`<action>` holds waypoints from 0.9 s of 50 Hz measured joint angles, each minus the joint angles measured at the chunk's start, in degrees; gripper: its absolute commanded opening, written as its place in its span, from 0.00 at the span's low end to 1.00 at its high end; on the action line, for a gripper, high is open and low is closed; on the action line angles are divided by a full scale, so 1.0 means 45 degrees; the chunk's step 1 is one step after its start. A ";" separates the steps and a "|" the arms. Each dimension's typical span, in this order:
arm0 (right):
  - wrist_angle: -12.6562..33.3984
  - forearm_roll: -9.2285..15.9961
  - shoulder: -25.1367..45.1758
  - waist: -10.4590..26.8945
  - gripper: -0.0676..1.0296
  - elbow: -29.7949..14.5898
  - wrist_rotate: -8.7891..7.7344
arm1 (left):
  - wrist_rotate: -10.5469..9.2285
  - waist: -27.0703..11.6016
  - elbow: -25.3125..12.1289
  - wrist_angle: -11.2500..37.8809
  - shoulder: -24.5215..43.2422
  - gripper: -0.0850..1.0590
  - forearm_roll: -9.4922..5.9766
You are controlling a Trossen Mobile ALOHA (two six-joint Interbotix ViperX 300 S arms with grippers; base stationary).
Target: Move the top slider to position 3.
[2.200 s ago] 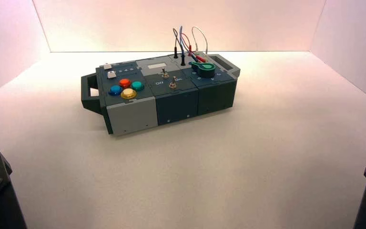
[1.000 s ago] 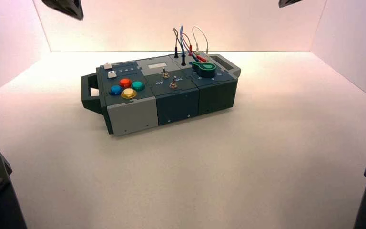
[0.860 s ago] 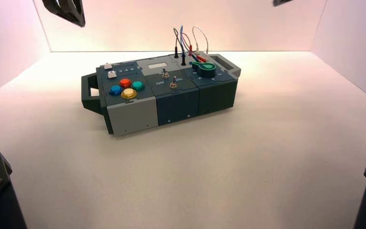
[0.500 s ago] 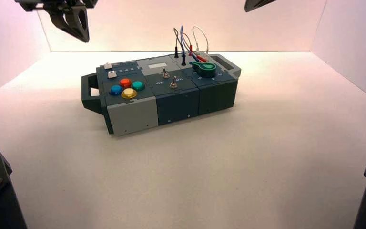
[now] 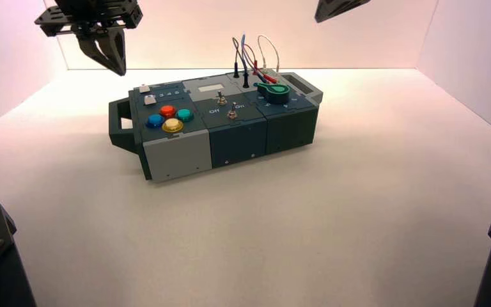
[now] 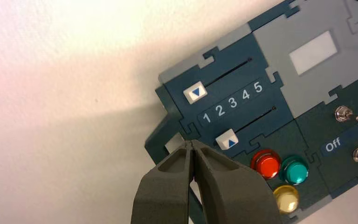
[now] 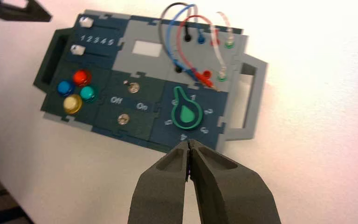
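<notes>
The top slider (image 6: 195,92) is left at 1; the left gripper (image 6: 191,142) (fingers pressed together) is held above the box's (image 5: 214,118) left end.

Whitish slider caps (image 6: 195,92) bear blue triangles; buttons glow red (image 6: 266,164), green (image 6: 294,170), yellow (image 6: 286,199).

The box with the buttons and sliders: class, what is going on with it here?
Nothing is being handled yet. The robot's left hand, closed, hovers above the box's left end, near the sliders. The top slider sits at 1, though the task wants it at 3. The right hand, also closed, hangs above the box's right part.
</notes>
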 measured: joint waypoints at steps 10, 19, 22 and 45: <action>0.0117 -0.0020 0.0176 0.0566 0.04 -0.0039 -0.0098 | -0.0508 0.0020 -0.0391 0.0137 0.0605 0.05 0.0000; 0.0156 0.0000 0.0215 0.0527 0.04 -0.0059 -0.0098 | -0.0605 0.0020 -0.0469 -0.0156 0.0918 0.05 0.0000; 0.0176 0.0000 0.0215 0.0547 0.04 -0.0059 -0.0098 | -0.0645 0.0020 -0.0469 -0.0293 0.0977 0.05 0.0000; 0.0156 0.0000 0.0215 0.0547 0.04 -0.0059 -0.0098 | -0.1465 0.0098 -0.0547 -0.1113 0.1211 0.05 0.0000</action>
